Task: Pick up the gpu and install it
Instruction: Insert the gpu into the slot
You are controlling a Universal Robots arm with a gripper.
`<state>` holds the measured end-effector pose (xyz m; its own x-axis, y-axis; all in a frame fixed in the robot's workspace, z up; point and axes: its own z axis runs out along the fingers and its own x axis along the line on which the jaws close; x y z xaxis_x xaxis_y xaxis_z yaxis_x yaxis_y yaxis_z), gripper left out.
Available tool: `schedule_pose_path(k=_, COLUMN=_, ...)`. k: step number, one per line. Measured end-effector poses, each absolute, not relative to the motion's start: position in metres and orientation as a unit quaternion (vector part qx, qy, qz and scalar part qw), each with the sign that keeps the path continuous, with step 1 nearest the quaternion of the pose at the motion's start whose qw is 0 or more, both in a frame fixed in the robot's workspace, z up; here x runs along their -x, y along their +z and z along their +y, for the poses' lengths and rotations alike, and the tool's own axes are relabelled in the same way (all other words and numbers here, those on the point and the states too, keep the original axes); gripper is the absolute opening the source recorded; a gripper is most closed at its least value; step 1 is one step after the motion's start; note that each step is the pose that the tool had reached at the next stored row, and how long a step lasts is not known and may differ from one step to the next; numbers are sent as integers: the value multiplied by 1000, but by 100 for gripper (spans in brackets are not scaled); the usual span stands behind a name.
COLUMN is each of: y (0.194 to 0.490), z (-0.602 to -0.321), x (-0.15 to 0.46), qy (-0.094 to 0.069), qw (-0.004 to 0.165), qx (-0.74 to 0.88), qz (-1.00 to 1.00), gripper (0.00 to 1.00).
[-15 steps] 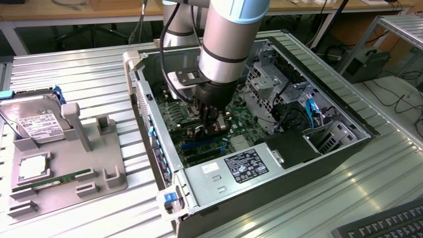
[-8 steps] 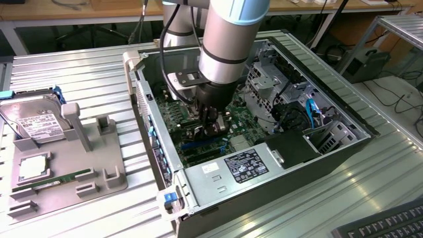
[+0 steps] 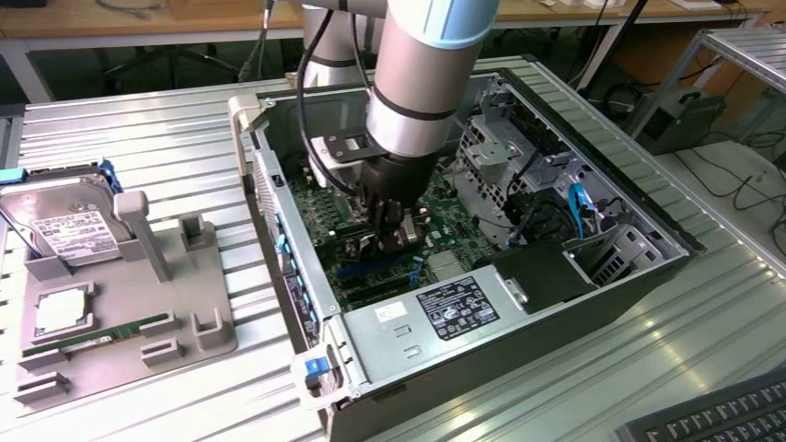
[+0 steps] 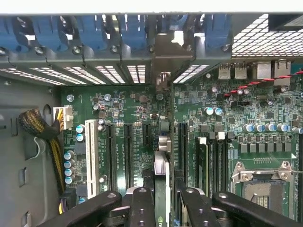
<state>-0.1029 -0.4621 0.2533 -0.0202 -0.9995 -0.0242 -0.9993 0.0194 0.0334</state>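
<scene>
The gripper (image 4: 162,198) is clenched on the gpu (image 4: 161,163), held edge-on inside the open computer case (image 3: 639,216); the card's long axis runs parallel to the black expansion slots (image 4: 129,153), its silver bracket (image 4: 163,61) touching the rear slot openings; the card sits between two slots.

1. Your arm (image 3: 411,83) comes down almost straight from above, its silver and light blue tube leaning a little toward the exterior view's left.
2. Your black wrist part points downward, and the gripper (image 3: 390,241) is at its lowest end.
3. In the wrist view, your gripper (image 4: 163,198) has its black fingers (image 4: 142,208) closed on the edge of the gpu (image 4: 161,182), which stands upright between them.
</scene>
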Motion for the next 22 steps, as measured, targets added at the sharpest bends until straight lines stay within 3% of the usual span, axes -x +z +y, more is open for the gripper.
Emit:
schedule_pose_path(k=4, y=261, z=-461, x=88, qy=-28, qw=10, qx=-700, qz=-713, gripper=26)
schedule_pose_path(k=5, y=259, z=-461, x=84, qy=-43, qw=26, qx=-699, qz=-713, gripper=26)
schedule_pose_path(k=22, y=251, z=-461, x=91, qy=-40, qw=31, qx=-699, qz=-713, gripper=26)
